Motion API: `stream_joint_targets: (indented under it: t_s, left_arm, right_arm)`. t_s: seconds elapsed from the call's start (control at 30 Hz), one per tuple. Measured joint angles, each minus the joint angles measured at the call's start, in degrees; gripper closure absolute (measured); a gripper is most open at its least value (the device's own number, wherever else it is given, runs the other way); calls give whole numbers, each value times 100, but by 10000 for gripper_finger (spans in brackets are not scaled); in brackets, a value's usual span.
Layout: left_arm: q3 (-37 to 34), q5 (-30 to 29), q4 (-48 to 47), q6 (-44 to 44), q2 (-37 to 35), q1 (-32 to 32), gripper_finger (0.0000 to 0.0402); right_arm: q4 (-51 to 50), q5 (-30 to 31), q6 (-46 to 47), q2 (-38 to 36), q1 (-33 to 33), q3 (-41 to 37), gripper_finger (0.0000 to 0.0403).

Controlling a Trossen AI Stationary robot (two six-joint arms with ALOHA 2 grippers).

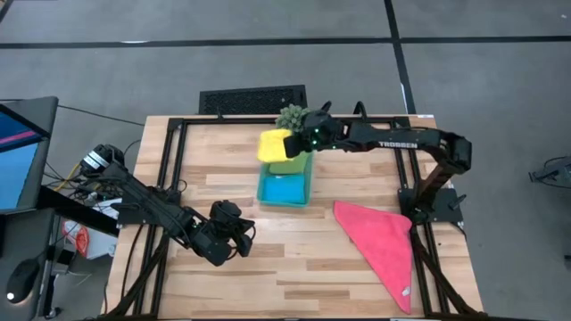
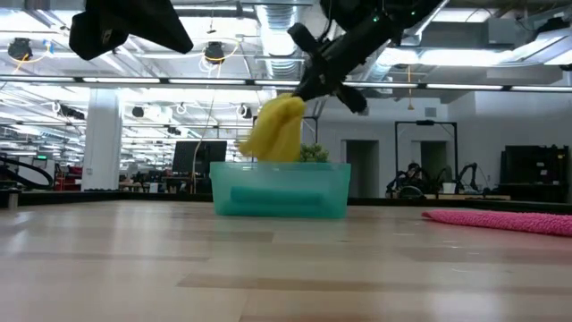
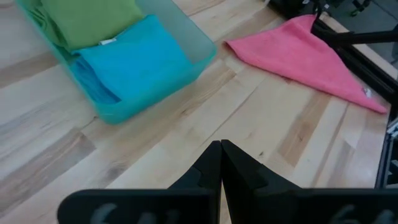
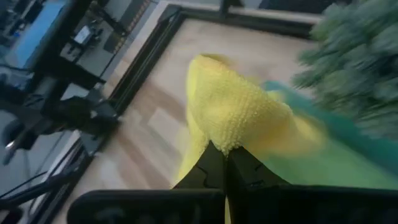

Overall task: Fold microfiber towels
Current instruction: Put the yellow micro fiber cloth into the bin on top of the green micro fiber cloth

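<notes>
Right gripper (image 1: 299, 140) pinches folded yellow towel (image 1: 275, 145) above tray (image 1: 284, 198); unloading step. Next: lower, let go. Left gripper (image 1: 243, 239) clenched, idle

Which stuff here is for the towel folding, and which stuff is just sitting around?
For the job:
- soft yellow towel, held by the right gripper above the tray
- lime green towel, in the tray
- bright blue towel, in the tray
- hot pink towel, on the table

Just there:
- see-through teal plastic tray
- small spiky green plant
- shut left gripper, waiting
</notes>
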Motion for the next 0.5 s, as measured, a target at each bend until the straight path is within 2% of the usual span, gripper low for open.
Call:
stream_joint_targets:
  t_s: [0.23,0.37,0.5]
  left_arm:
    - [0,-16,-43,0,0,0,401]
    - [0,5,-77,0,0,0,402]
    - [0,19,-82,0,0,0,401]
  right_arm:
    - [1188,-536,419,379,103,-143,394]
    - [1870,-683,292,381,108,-132,394]
    - [1650,-697,256,338,108,-130,394]
